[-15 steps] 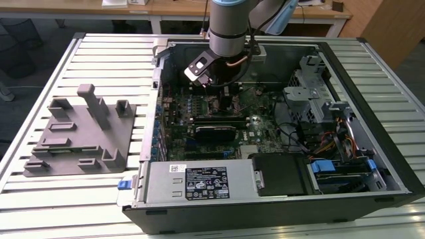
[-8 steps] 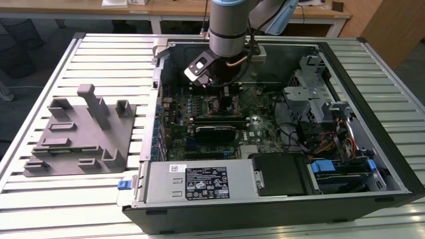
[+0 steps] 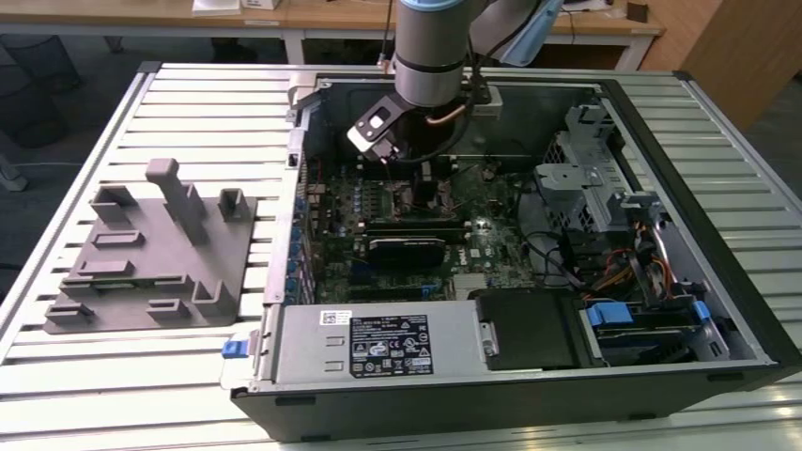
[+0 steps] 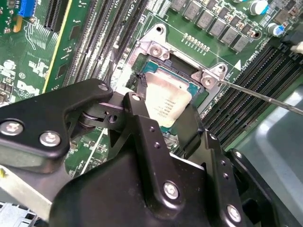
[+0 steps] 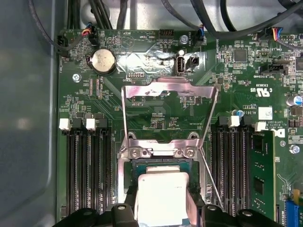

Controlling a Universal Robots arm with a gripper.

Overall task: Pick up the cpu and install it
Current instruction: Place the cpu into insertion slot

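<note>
Over the socket (image 5: 156, 163) inside the open computer case (image 3: 733, 244), I observed the gripper (image 4: 164, 109) close above the motherboard. Its fingers (image 4: 142, 123) were part open around the cpu (image 5: 161, 196), one at each opposite edge. The cpu lay silvery side up directly above the socket; I could not tell whether it touched the socket. The load plate (image 5: 170, 90) stood swung open beside the socket. The grey tray (image 3: 150, 254) rested on the counter (image 3: 188, 103), well apart from the socket.
</note>
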